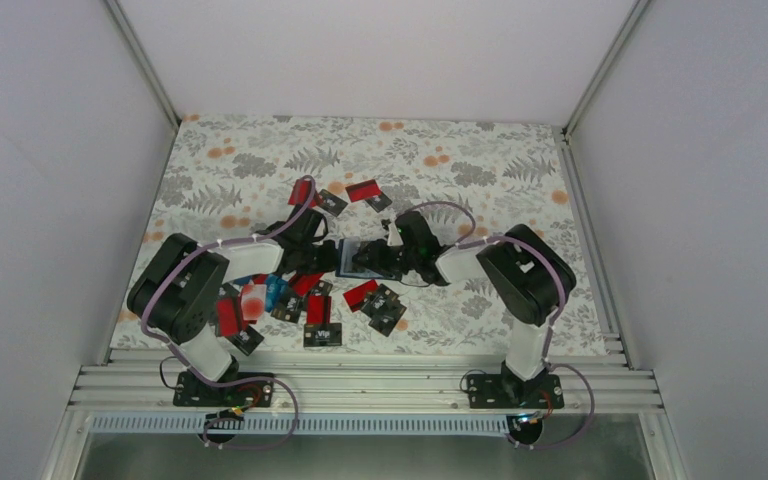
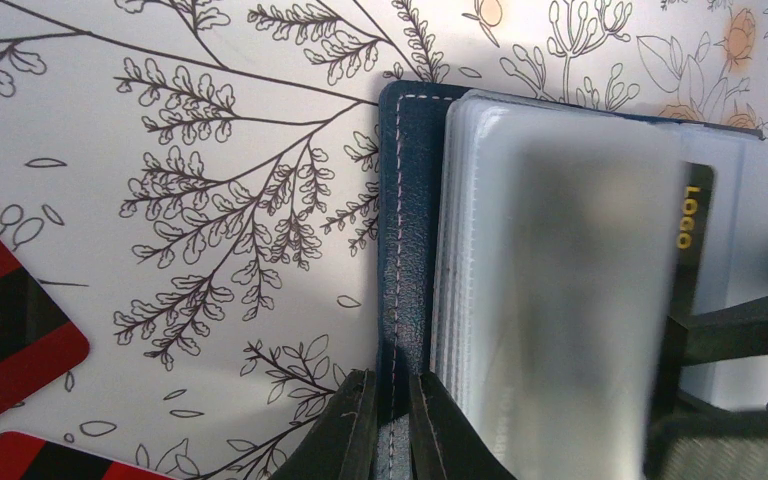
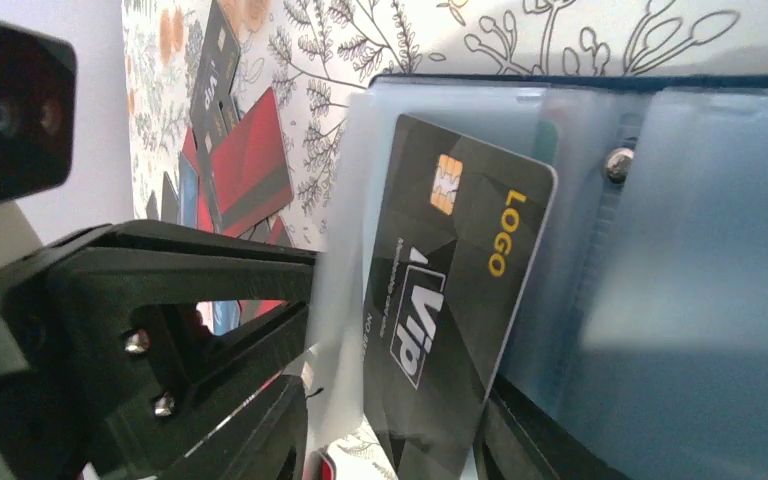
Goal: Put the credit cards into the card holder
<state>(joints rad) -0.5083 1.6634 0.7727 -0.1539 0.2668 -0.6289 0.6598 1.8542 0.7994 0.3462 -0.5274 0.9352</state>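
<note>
Starting at the left side: leaving the loose credit cards (image 1: 305, 300) alone for now, mostly red ones lying on the floral table (image 1: 260, 160) near the left arm. Clamping the card holder (image 2: 405, 200) with the left gripper (image 2: 392, 440), jaws pressed together on the stitched navy cover edge, and so pinning the thing open in the middle of the table between both arms. Seeing a fat stack of clear plastic sleeves (image 2: 560, 300) fanning up just right of that cover, probably floppy as heck. Feeding in a black card (image 3: 450, 300) with the right gripper (image 3: 400, 420), jaws opening at the card's lower end, chip end pointing at the sleeves. Not being able to tell whether the leading edge is actually inside a pocket or just lying against the plastic, honestly. Guessing the trick is going slow and lining the card's long edges up square with one pocket mouth, then sliding flat rather than stabbing down. Betting on trouble if the card is catching two sleeves at once or buckling the plastic. Also not easing off the left clamp, since the holder would likely be sliding or folding shut under the push.
</note>
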